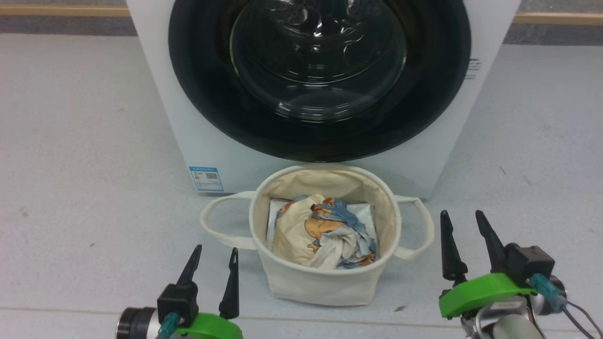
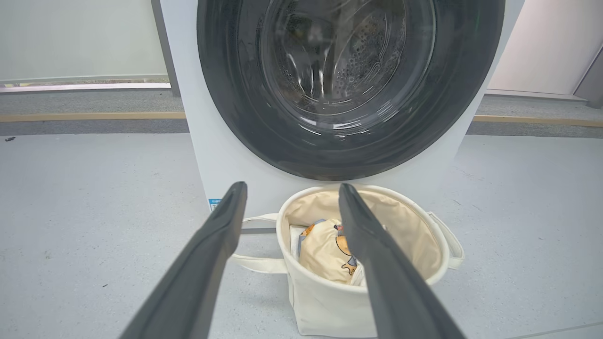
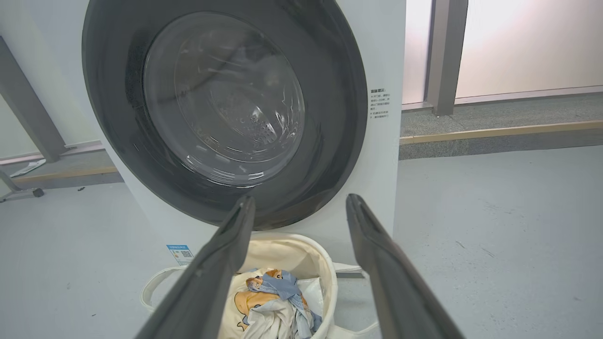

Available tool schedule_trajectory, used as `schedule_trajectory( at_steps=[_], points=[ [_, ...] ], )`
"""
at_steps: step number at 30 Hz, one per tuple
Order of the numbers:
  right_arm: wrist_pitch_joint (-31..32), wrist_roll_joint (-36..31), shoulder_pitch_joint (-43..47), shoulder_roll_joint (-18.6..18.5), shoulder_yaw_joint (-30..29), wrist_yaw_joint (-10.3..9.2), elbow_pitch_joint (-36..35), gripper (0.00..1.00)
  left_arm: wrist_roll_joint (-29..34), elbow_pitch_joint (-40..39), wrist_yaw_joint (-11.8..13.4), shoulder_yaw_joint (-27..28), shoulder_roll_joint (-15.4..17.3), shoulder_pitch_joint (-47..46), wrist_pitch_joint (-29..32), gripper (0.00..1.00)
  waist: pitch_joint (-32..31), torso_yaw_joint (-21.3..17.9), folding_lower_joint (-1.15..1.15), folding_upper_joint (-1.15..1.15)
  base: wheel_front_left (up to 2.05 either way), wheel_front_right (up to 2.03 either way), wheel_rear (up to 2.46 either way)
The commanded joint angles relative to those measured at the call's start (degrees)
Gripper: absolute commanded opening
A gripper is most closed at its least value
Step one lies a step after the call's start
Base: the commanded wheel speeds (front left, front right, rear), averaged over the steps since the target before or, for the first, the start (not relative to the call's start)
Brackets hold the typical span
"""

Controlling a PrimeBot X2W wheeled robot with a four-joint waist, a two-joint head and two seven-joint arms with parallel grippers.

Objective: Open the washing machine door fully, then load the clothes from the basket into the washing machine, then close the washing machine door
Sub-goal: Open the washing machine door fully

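Observation:
The white washing machine (image 1: 198,150) stands straight ahead, its round black door (image 1: 202,94) shut flat against the front. On the floor before it sits the cream basket (image 1: 325,282) holding crumpled cream and blue clothes (image 1: 320,230) with orange prints. My left gripper (image 1: 214,256) hovers open at the basket's near left, nothing between its fingers. To the basket's right, my right gripper (image 1: 461,221) is open and empty too. The left wrist view shows the door (image 2: 226,94), the basket (image 2: 330,306) and the clothes (image 2: 322,252). In the right wrist view the door (image 3: 339,117) rises above the basket (image 3: 330,268) and clothes (image 3: 278,296).
A blue label (image 1: 206,178) marks the machine's lower left corner. Pale grey floor (image 1: 70,141) spreads on both sides of the machine. A wooden strip (image 1: 61,10) runs along the back wall. A white flat sheet (image 1: 362,212) lies under the clothes in the basket.

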Motion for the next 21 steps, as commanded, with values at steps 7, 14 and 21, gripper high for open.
schedule_trajectory(
  at_steps=[7, 14, 21],
  points=[
    [-0.7, -0.5, -0.8, -0.2, 1.5, 0.00, -2.0, 1.00, 0.7, -2.1, 0.1, 1.8, 0.0, -2.4, -0.7, 1.00, 0.3, 0.2, 0.00, 0.00, 1.16, 1.30, -2.46],
    [-0.7, -0.2, -1.4, -0.2, 1.4, 0.00, -2.2, 1.00, 0.7, -2.8, 0.3, 1.7, 0.0, -2.9, -0.7, 1.00, 1.3, 0.2, 0.00, 0.00, 1.36, 1.10, -2.46],
    [-0.7, 0.0, -1.9, -0.2, 0.6, 0.00, -3.2, 1.00, 3.4, -7.8, 1.9, 3.6, 0.3, -2.4, -0.7, 1.00, 1.8, 0.4, 0.00, 0.00, 1.12, 0.97, -2.10]
  ],
)
